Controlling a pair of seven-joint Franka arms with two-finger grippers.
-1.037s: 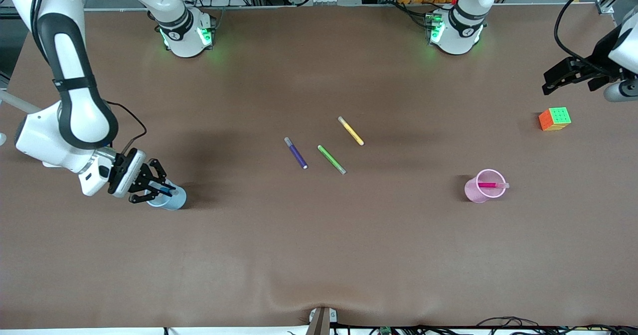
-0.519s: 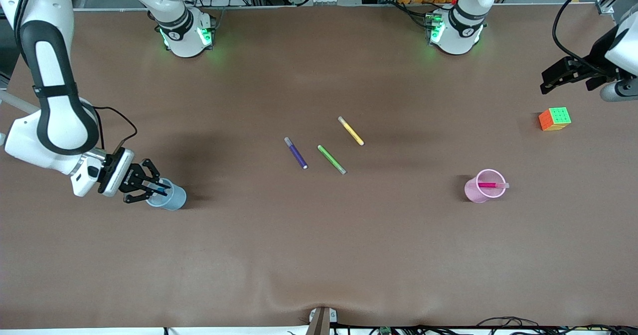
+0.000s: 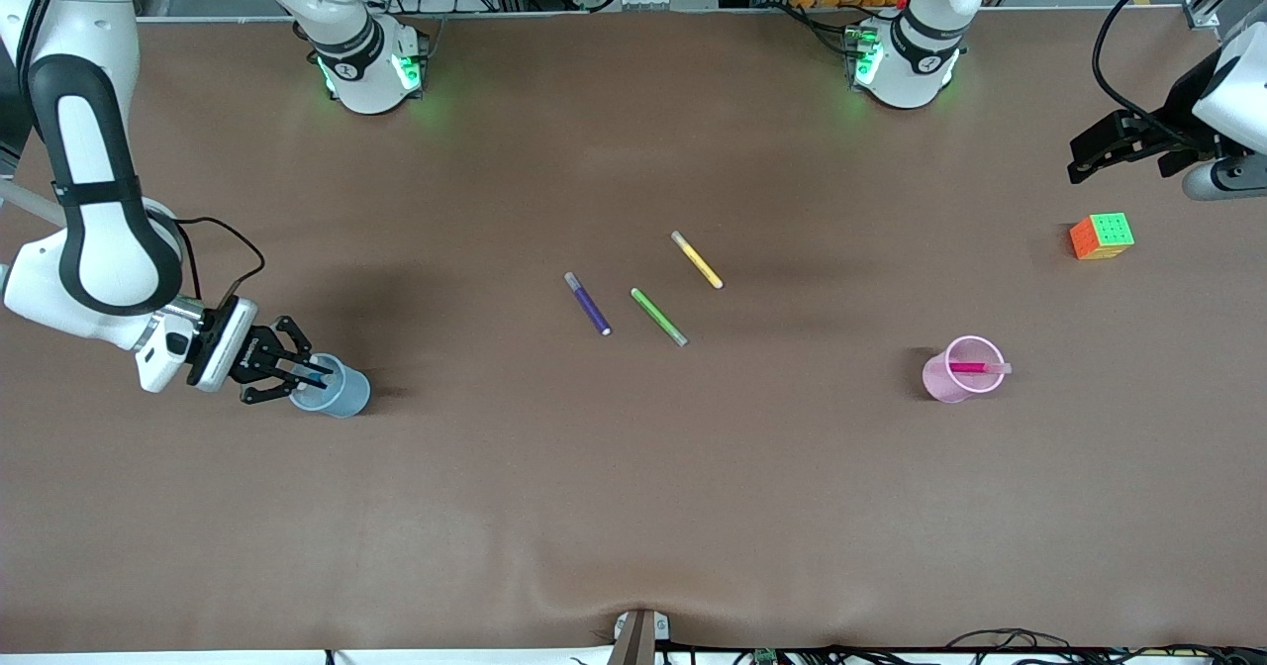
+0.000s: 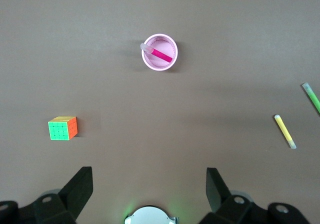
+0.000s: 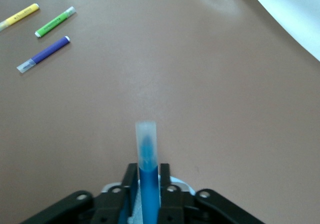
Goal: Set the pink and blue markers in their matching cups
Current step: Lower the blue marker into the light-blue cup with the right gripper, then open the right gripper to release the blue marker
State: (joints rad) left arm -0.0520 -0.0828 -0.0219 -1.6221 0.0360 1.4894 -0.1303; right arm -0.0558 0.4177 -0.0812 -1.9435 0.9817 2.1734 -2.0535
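Note:
The light blue cup (image 3: 341,394) stands near the right arm's end of the table. My right gripper (image 3: 305,378) is at the cup's rim, shut on the blue marker (image 3: 317,380). In the right wrist view the blue marker (image 5: 148,171) stands between the two black fingers (image 5: 131,181), its pale end pointing away from the gripper, with the blue cup's rim (image 5: 181,186) just under them. The pink cup (image 3: 938,378) stands toward the left arm's end and holds the pink marker (image 3: 975,368), whose pale end leans over the rim. My left gripper (image 3: 1094,155) waits open in the air above the table.
Purple (image 3: 588,304), green (image 3: 659,317) and yellow (image 3: 697,259) markers lie side by side mid-table. A coloured cube (image 3: 1101,236) sits near the left gripper. The left wrist view shows the pink cup (image 4: 173,64), the cube (image 4: 62,128) and the yellow marker (image 4: 285,131) below.
The right arm has drawn back toward its own end of the table, taking the gripper and blue marker from over the cup's middle to its rim. The left gripper drifted slightly.

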